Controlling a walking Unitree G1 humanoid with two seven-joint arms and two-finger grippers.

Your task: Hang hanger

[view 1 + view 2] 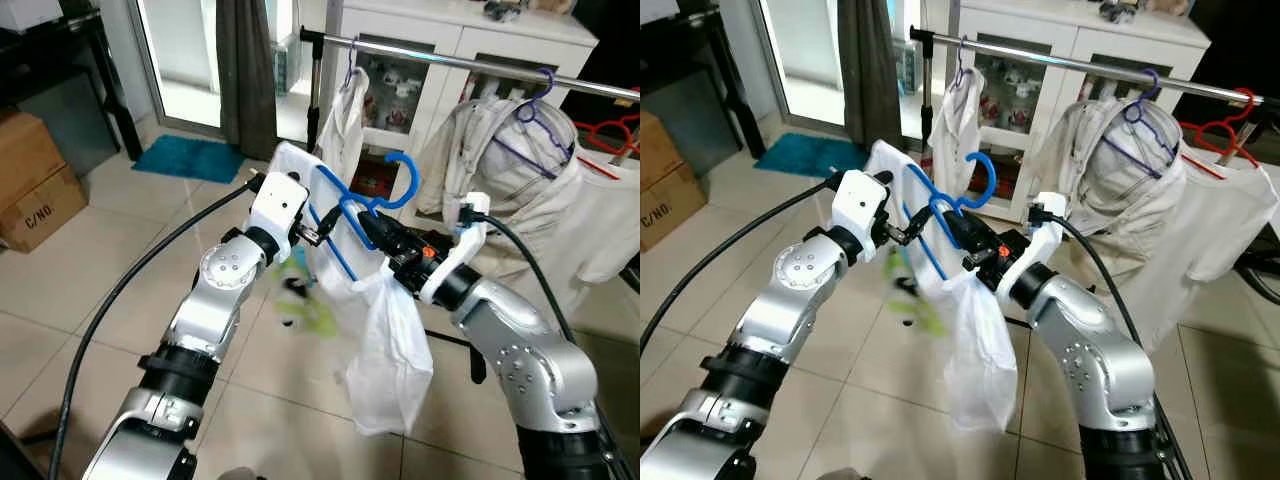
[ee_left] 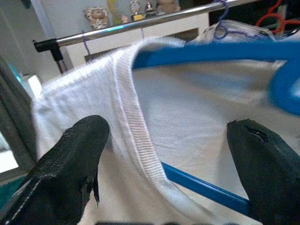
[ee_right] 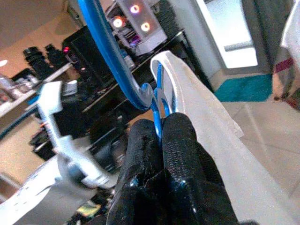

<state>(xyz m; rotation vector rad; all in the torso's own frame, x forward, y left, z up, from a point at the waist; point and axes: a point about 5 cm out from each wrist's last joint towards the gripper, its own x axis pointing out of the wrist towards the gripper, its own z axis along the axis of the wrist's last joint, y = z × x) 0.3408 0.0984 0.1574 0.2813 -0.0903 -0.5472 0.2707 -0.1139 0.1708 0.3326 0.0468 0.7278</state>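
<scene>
Pinching the blue hanger (image 1: 358, 205) just below its hook, the right gripper (image 1: 371, 232) is seen with fingers (image 3: 182, 140) pressed together on the wire. A white shirt (image 1: 385, 340) is draped on the hanger and hangs down between both arms. The hanger is held mid-air, in front of and below the rail (image 1: 480, 66), not yet hooked. The left gripper (image 1: 318, 232) is held at the shirt's collar, its fingers (image 2: 75, 150) spread wide, nothing gripped. Other garments (image 1: 510, 170) are hung on the rail behind.
</scene>
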